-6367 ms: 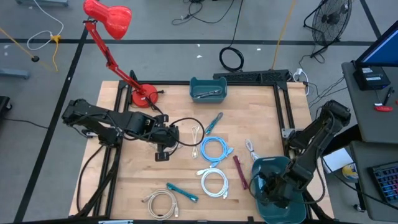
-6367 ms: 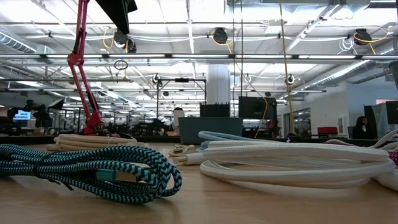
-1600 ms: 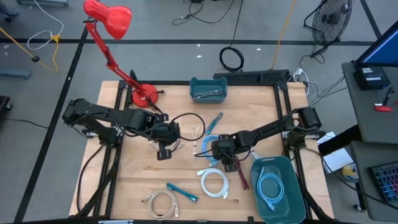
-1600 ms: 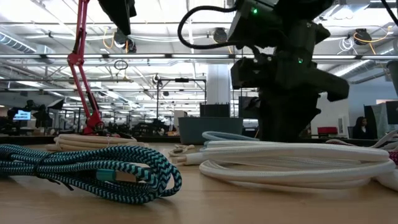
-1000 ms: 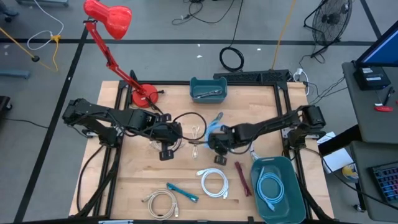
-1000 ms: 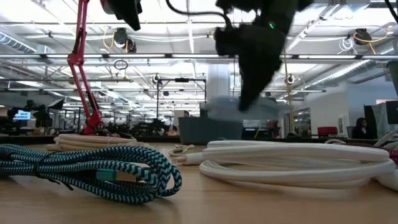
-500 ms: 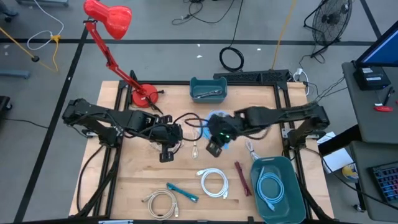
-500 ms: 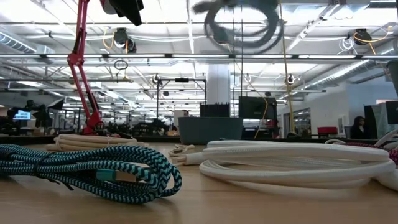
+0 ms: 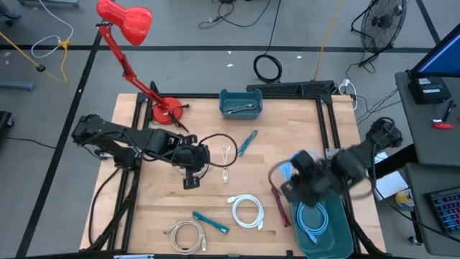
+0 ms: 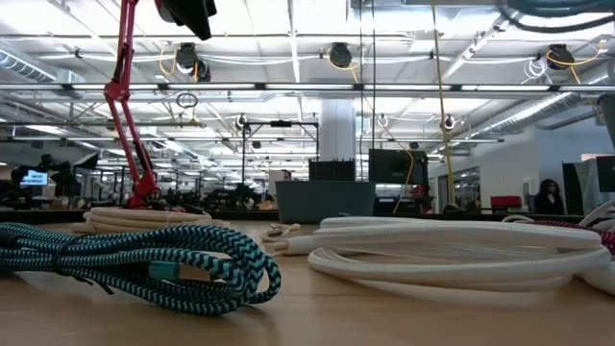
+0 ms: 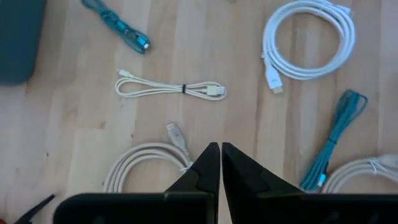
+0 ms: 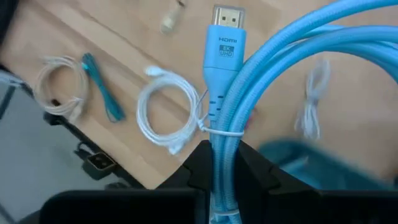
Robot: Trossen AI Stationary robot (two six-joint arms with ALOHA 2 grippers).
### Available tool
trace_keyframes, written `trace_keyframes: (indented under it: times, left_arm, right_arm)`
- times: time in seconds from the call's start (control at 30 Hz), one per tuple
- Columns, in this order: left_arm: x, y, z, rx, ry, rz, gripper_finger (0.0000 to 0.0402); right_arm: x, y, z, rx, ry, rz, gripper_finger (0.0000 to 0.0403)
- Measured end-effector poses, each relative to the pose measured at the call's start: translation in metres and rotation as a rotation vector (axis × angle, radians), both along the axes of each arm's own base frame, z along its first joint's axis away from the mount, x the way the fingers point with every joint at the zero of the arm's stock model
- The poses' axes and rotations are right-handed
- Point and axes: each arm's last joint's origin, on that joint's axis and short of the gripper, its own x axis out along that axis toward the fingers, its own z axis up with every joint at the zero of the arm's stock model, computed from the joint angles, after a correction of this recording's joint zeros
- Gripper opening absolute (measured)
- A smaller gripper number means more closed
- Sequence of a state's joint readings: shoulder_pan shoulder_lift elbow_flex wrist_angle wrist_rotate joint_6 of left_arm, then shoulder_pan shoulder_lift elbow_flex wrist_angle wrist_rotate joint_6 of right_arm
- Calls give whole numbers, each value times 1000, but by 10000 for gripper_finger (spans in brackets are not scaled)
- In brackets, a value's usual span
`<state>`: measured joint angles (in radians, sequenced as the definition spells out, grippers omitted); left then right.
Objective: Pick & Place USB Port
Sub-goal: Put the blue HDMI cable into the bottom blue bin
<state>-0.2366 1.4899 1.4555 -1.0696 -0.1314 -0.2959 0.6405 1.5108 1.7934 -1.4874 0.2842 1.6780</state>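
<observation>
A coiled light blue HDMI cable [image 12: 292, 59] is held by my right gripper [image 12: 219, 186], which is shut on it high above the table. In the high view that gripper [image 9: 293, 185] is blurred, at the far-left rim of the near teal bin [image 9: 338, 237]. A second blue cable coil [image 9: 310, 218] lies inside the bin. My left gripper [image 9: 190, 178] hovers shut over the table's left-middle, holding nothing; its fingertips [image 11: 219, 152] meet above a beige cable. My right gripper pinches the coil's bundled strands [image 12: 221, 152] between its two fingers, just behind the white tie. Several strands run along the fingers. The plug [image 12: 227, 37] sticks out past the fingertips, and the coil is lifted clear of the table.
On the table lie a white coil [image 9: 246, 211], a teal braided cable [image 9: 210, 221], a beige coil [image 9: 185, 234], a maroon cable [image 9: 279, 203], another teal cable [image 9: 246, 142] and a small white cable [image 9: 227, 155]. A second teal bin [image 9: 241, 103] and a red lamp's base [image 9: 165, 110] stand at the far edge.
My right gripper has risen from the table's middle with the light blue cable, lifting it clear. It has then swung toward the table's right and near edges to the near bin, rolling as it went. My left arm has kept still.
</observation>
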Motion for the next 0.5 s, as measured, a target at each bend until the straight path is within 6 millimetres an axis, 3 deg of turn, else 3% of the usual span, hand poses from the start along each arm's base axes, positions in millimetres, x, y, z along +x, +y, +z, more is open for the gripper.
trace_keyframes:
  times: [0.3,0.5]
  left_arm:
    - [-5,-15,-1,42,27,-225,19]
    - [-9,-22,-2,66,41,-283,19]
  right_arm:
    - [-24,60,-53,94,272,-259,30]
    - [-9,79,-78,105,353,-277,30]
